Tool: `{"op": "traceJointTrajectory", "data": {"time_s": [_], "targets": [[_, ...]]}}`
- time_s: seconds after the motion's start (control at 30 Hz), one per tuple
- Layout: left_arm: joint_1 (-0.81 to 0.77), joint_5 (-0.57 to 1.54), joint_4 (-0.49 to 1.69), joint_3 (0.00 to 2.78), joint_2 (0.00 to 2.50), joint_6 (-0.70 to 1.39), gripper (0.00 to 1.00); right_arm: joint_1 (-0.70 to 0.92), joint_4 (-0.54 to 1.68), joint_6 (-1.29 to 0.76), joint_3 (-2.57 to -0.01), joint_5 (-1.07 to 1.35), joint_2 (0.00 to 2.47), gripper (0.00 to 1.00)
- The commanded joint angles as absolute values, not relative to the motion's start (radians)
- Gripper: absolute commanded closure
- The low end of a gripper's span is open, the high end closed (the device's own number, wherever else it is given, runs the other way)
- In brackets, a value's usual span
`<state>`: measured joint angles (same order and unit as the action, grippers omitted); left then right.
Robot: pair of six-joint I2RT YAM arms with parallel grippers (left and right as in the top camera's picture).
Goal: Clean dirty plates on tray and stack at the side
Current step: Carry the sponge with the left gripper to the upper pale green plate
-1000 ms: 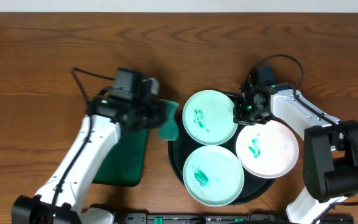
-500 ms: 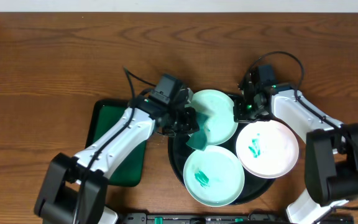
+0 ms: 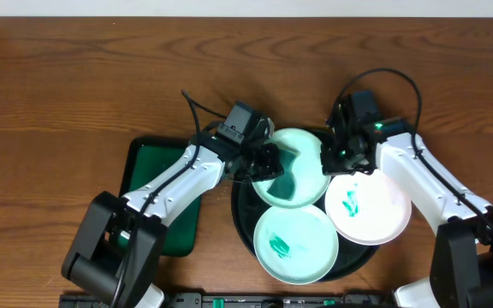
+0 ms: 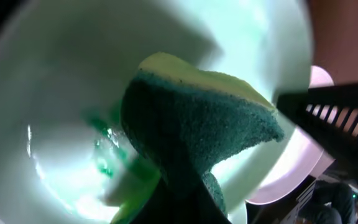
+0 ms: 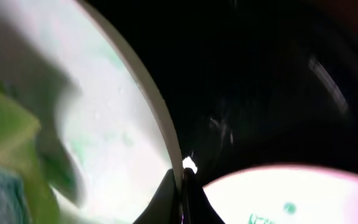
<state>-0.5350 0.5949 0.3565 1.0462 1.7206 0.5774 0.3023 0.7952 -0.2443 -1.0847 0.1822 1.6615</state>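
Note:
Two dirty plates lie on the round black tray [image 3: 240, 205], and a third, the far one, is held just above it. My left gripper [image 3: 266, 162] is shut on a green sponge [image 3: 284, 171] and presses it onto the far plate [image 3: 308, 184]. In the left wrist view the sponge [image 4: 191, 118] covers the plate's [image 4: 48, 93] middle, beside a teal smear [image 4: 104, 155]. My right gripper [image 3: 339, 156] is shut on that plate's right rim; the right wrist view shows the rim [image 5: 160, 124] pinched between its fingers [image 5: 166, 193]. The near plate [image 3: 296, 244] and the right plate [image 3: 371, 205] each carry a teal smear.
A green rectangular tray with a black rim [image 3: 157, 192] lies left of the black tray, partly under my left arm. Brown wooden tabletop [image 3: 75, 85] spreads to the left and along the back. My right arm [image 3: 426, 184] reaches in from the right edge.
My left arm swung right from above the green tray, carrying the sponge onto the far plate. My right gripper stayed on that plate's rim.

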Motion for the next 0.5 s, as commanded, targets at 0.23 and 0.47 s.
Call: {"op": "traceJointTrajectory", "data": {"time_s": [0.23,0.47], "targets": [[-0.534,0.511,0.349,1.087,1.719,0.596,0.93,0.335,0.864,-0.43,-1.082,0.146,1.656,0.99],[-0.535,0.512,0.35,1.087,1.719,0.596,0.93,0.314,0.773,-0.525,-1.082,0.127,1.655,0.99]]}}
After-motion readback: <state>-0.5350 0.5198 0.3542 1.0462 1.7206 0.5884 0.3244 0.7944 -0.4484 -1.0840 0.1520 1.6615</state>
